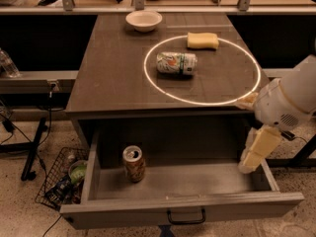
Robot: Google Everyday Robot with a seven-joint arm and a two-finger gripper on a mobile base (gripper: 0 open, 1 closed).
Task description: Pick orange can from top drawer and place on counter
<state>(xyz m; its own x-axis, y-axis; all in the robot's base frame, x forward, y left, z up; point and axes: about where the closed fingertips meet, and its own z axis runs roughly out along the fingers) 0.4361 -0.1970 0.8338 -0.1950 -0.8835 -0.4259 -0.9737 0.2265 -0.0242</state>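
Note:
The orange can [134, 163] stands upright in the left part of the open top drawer [197, 181], silver top up. The drawer is pulled out fully, and its front panel carries a black handle [186, 216]. The counter [108, 78] above it has a glowing white circle [148, 78] marked on it. My gripper [248, 164] hangs at the end of the white arm [286, 102], coming in from the right. It sits over the drawer's right end, far to the right of the orange can and not touching it.
A white-and-green can [176, 63] lies on its side inside the circle. A yellow sponge [202, 40] sits on the circle's far edge and a white bowl [143, 19] at the counter's back. A wire basket of rubbish [61, 181] stands on the floor to the left of the drawer.

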